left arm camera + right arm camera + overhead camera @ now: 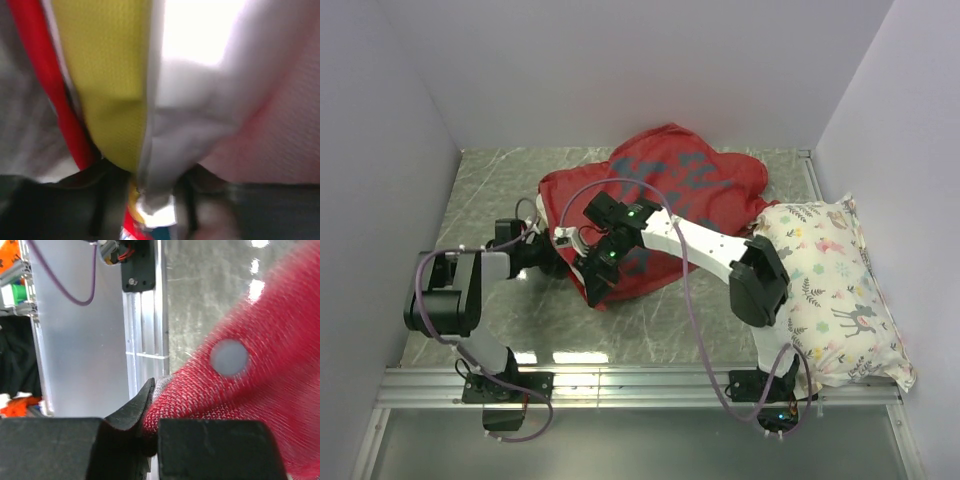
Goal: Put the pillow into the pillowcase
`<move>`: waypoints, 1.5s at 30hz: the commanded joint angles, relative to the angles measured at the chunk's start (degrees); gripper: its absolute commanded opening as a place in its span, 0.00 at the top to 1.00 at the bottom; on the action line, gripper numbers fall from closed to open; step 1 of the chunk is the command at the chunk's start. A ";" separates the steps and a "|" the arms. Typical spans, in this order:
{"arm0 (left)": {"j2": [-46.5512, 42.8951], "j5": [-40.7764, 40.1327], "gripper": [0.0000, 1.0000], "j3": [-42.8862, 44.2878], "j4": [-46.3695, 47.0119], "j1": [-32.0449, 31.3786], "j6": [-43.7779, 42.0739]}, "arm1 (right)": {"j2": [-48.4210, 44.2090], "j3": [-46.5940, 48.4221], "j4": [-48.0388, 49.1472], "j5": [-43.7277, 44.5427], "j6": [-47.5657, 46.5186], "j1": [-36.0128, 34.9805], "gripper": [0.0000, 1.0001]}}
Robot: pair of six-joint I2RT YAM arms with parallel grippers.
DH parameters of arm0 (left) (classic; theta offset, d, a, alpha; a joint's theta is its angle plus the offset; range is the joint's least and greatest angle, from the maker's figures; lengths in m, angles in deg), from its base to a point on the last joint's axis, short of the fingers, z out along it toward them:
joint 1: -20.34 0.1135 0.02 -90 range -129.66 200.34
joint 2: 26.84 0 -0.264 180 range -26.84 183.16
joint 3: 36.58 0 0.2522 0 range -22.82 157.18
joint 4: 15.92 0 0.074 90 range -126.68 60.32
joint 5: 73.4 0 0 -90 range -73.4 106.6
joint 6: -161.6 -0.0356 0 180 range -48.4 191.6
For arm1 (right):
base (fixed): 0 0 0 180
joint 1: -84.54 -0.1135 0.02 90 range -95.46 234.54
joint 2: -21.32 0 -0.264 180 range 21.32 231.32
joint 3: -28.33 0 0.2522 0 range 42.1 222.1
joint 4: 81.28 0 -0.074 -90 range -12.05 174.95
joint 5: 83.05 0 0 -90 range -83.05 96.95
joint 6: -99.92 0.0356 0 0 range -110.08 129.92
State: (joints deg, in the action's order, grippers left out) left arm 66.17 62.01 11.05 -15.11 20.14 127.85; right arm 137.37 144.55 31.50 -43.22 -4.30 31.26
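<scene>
The red pillowcase (pixel 660 195) lies crumpled at the middle of the grey table (pixel 500 190), and a floral pillow (pixel 832 290) rests just beside it along the right wall. The grey marks on the red cloth cannot be read. The left gripper (pixel 152 205) is opening at the white pillow (pixel 190 115) near its yellow strip (pixel 107 75), at the case's left edge. The right gripper (pixel 152 432) pinches the red cloth at its near corner. Bare table remains on the left and at the front.
</scene>
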 commanded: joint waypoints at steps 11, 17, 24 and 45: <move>1.73 7.41 0.14 29.49 -65.75 17.16 -82.31 | -17.77 -17.03 -0.86 -4.14 0.51 12.30 1.00; -0.28 9.71 0.08 33.55 -66.45 25.78 -98.01 | -25.15 -17.01 -3.16 -2.21 -1.96 18.12 1.00; -15.49 1.27 0.01 16.32 -21.70 19.73 -90.60 | -29.74 -22.47 -3.59 3.14 -4.50 21.28 1.00; -11.90 -23.86 0.01 5.77 15.56 -10.43 -85.87 | -32.20 -25.02 -3.33 -0.10 -3.62 24.10 1.00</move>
State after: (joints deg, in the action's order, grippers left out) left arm 51.90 46.86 14.54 -8.18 10.04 39.57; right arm 108.63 119.41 28.29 -41.25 -7.12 55.07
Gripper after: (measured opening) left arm 0.993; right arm 0.035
